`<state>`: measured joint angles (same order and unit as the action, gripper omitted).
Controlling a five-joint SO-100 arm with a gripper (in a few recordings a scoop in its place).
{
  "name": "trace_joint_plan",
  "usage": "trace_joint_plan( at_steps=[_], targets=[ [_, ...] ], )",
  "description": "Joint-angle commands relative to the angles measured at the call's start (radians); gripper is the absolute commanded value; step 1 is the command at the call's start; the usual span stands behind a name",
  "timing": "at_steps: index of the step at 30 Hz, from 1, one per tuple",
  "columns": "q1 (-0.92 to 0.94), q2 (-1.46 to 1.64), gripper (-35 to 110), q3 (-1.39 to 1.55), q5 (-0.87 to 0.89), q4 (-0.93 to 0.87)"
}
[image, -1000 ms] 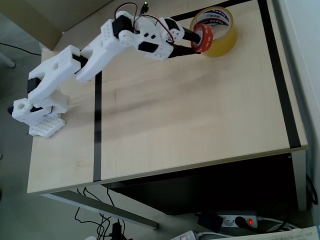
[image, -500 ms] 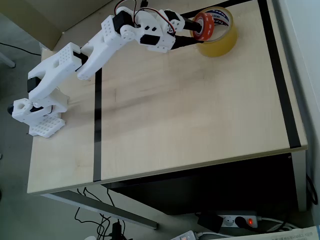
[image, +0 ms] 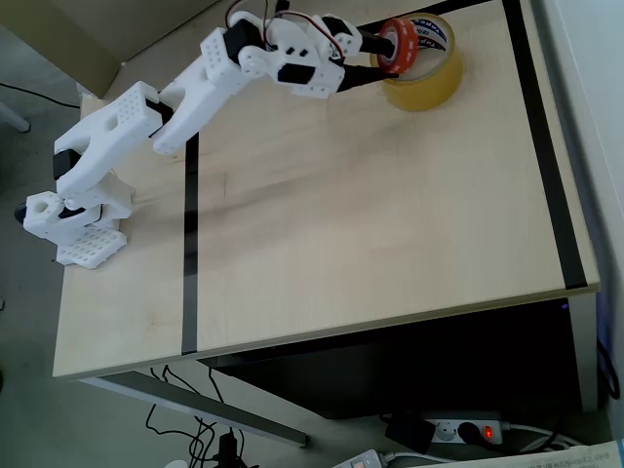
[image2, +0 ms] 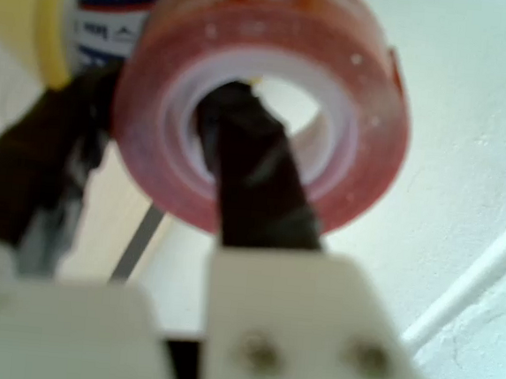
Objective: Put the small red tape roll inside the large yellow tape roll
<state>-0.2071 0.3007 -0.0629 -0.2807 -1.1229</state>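
The small red tape roll (image: 397, 46) is pinched in the jaws of the gripper (image: 382, 57) at the top of the overhead view; it's held on edge over the left rim of the large yellow tape roll (image: 426, 70), which sits flat on the counter (image: 370, 224) near the upper right corner. In the wrist view one dark finger (image2: 249, 185) is seen poking through the red roll's (image2: 264, 111) white core – the other presses its outside; yellow tape (image2: 38, 11) fills the upper left.
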Motion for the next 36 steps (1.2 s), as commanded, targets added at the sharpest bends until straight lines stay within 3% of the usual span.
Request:
trace_joint_plan(
  at_steps=[1,10,13,19,31,33,36],
  targets=[
    [-0.011,0.061,12,-0.038,0.018,0.017],
    [0.008,0.052,21,-0.089,0.018,-0.153],
    [0.020,0.101,0,-0.140,0.018,-0.327],
    [0.112,0.298,0,-0.137,0.018,-0.676],
    [0.318,1.186,0,0.798,0.067,-0.684],
    [0.364,1.316,0,0.991,0.094,-0.598],
    [0.408,1.598,0,1.436,0.098,-0.325]
  ],
)
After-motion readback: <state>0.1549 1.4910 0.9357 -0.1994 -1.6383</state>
